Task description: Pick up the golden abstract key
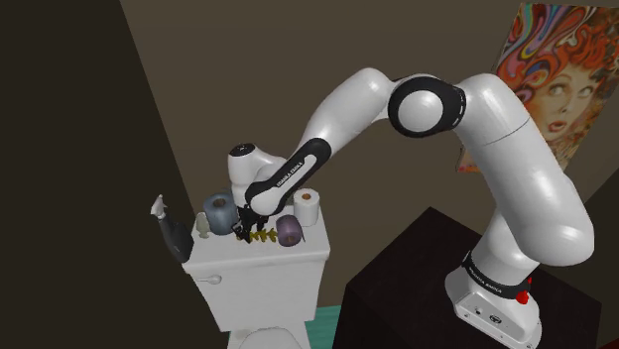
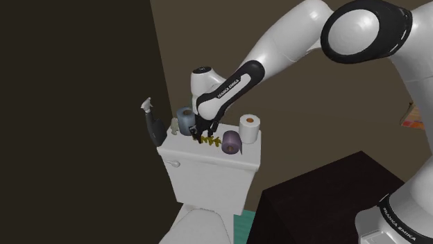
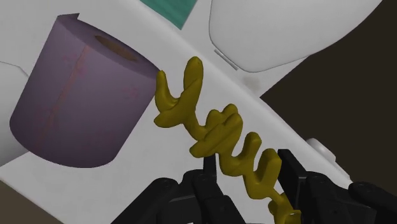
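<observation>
The gripper (image 3: 248, 167) is still open around the near end of the golden key (image 3: 210, 121), a finger to each side. The key's far end reaches to the purple roll (image 3: 76, 108), just beside it on the white tank lid (image 3: 95, 191). Behind them stand a blue-grey roll (image 1: 219, 213) and a white roll (image 1: 309, 206). A spray bottle (image 1: 171, 233) stands at the lid's far end.

Jaws at golden key (image 2: 211, 141) atop white toilet tank (image 2: 208, 170), purple roll (image 2: 231, 143) just beside.

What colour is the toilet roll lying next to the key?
The roll is purple, clearest in wrist view.
</observation>
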Available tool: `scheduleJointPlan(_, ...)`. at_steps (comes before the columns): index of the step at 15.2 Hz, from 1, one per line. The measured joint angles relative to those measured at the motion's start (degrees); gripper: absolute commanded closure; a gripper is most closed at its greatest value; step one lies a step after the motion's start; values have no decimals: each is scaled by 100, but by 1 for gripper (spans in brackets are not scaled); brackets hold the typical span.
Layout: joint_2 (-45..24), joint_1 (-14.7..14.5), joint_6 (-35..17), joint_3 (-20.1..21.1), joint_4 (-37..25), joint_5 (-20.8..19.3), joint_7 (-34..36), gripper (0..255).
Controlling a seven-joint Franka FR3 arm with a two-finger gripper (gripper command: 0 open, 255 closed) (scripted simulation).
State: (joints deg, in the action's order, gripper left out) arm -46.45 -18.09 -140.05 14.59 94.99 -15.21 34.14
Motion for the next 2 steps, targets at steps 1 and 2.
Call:
scheduleJointPlan(1, 56, 19, 53, 16, 3, 16, -19, 255)
scheduleJointPlan(2, 104, 33, 71, 25, 32, 24, -27, 255)
